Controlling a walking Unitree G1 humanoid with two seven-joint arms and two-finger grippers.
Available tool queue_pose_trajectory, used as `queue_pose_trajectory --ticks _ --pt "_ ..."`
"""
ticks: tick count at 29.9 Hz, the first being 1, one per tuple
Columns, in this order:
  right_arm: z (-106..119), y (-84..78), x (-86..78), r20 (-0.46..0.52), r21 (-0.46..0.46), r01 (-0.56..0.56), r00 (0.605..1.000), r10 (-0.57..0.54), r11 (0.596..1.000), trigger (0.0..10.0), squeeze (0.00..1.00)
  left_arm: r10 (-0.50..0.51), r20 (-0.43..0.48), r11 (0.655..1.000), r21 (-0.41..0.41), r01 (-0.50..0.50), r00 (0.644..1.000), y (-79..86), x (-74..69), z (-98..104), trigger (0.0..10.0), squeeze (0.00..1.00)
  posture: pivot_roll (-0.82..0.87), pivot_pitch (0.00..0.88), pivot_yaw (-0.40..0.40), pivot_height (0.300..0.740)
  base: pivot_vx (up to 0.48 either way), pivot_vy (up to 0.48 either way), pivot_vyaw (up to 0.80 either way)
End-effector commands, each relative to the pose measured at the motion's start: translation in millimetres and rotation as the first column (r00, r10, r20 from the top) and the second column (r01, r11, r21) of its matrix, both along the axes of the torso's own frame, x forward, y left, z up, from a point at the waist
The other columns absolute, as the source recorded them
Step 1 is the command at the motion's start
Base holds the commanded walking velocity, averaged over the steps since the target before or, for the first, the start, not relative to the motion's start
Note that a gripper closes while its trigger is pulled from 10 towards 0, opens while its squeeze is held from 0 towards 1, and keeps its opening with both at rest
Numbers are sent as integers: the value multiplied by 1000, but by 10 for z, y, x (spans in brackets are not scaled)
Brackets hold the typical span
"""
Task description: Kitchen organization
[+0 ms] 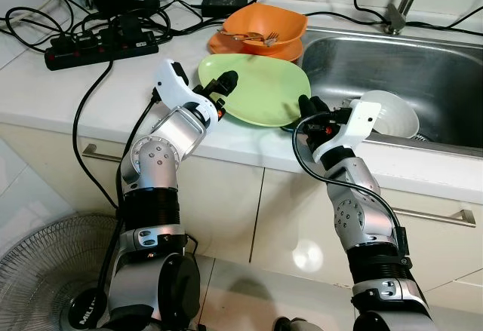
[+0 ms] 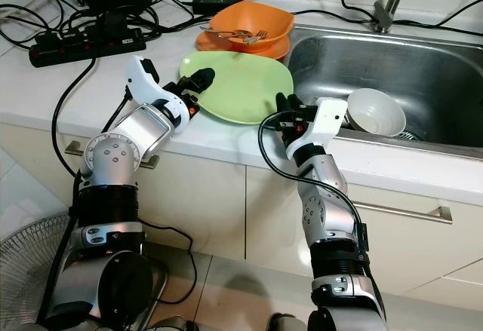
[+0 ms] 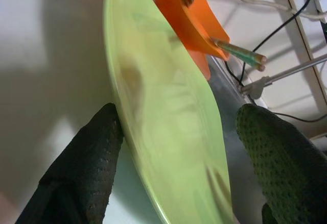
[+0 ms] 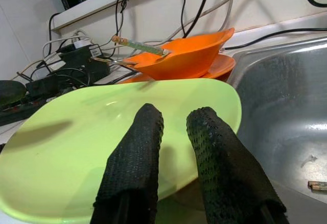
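The green plate (image 1: 256, 88) lies on the counter (image 1: 45, 93) at the sink's edge, and both grippers meet it from opposite sides of its rim. Nearest, the right gripper (image 1: 309, 108) sits at the plate's near rim, on the sink side; from its wrist camera its two fingers (image 4: 134, 168) lie narrow, almost together, over the rim — whether one pad is under the plate I cannot tell. The left gripper (image 1: 223, 86) is at the opposite rim with its fingers (image 3: 87, 165) spread wide, the plate's edge running between them, one pad touching the rim and the other well clear. So the plate lies straight ahead of both sets of fingers, and the left jaws probably need only close. Just beyond the plate are the orange bowls (image 1: 260, 31) holding cutlery; in the sink (image 1: 423, 67) rests a white bowl (image 1: 392, 114).
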State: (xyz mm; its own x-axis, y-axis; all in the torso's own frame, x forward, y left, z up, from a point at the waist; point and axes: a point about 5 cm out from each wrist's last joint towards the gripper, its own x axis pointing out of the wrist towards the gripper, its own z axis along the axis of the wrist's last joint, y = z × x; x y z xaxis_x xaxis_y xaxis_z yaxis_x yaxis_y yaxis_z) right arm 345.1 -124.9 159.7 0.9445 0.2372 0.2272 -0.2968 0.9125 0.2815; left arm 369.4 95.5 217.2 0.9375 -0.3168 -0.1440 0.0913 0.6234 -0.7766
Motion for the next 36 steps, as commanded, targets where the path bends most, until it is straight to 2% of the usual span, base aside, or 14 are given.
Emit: queue_pose_trajectory --ticks 1,7,8,12,18,19,20,22,23,36 --pt "49 20 12 5 1 -11 1000 11 1000 10000 0 -90 -1 995 -40 90 996 -269 -39 22 10000 0 -27 58 25 732 0 0 0" --pt "37 16 9 -1 0 -9 1000 9 1000 10000 0 -109 -19 993 -43 108 994 -325 -60 -18 10000 0 -27 61 25 732 0 0 0" --pt "29 20 7 -3 -2 -11 1000 11 1000 10000 0 -129 -61 991 -28 128 990 -359 -84 -101 10000 0 -27 62 25 732 0 0 0" --pt "28 20 7 -5 -4 -11 1000 11 1000 10000 0 -133 -111 991 -27 131 985 -382 -110 -234 10000 0 -29 63 26 732 0 0 0" --pt "18 24 1 -12 -10 -16 1000 16 1000 10000 0 -143 -124 990 -23 141 982 -406 -112 -267 10000 0 -32 64 25 732 0 0 0" --pt "15 25 -1 -14 -12 -18 1000 18 1000 10000 0 -143 -130 990 -19 142 981 -413 -114 -284 9216 0 -34 64 25 732 0 0 0" --pt "16 26 -1 -14 -12 -18 1000 18 1000 10000 0 -137 -135 991 -14 137 981 -411 -115 -296 7882 0 -34 64 24 732 0 0 0" --pt "17 26 0 -14 -12 -18 1000 18 1000 10000 0 -133 -139 991 -10 133 981 -408 -115 -303 7882 0 -34 64 24 732 0 0 0" --pt "19 26 0 -13 -12 -18 1000 18 1000 10000 0 -136 -138 991 -10 136 981 -410 -120 -307 0 0 -34 64 25 732 0 0 0" --pt "0 54 -7 -23 -12 -27 999 26 1000 10000 0 -188 -117 982 -27 186 975 -470 -154 -290 0 0 -34 66 25 732 0 0 0"
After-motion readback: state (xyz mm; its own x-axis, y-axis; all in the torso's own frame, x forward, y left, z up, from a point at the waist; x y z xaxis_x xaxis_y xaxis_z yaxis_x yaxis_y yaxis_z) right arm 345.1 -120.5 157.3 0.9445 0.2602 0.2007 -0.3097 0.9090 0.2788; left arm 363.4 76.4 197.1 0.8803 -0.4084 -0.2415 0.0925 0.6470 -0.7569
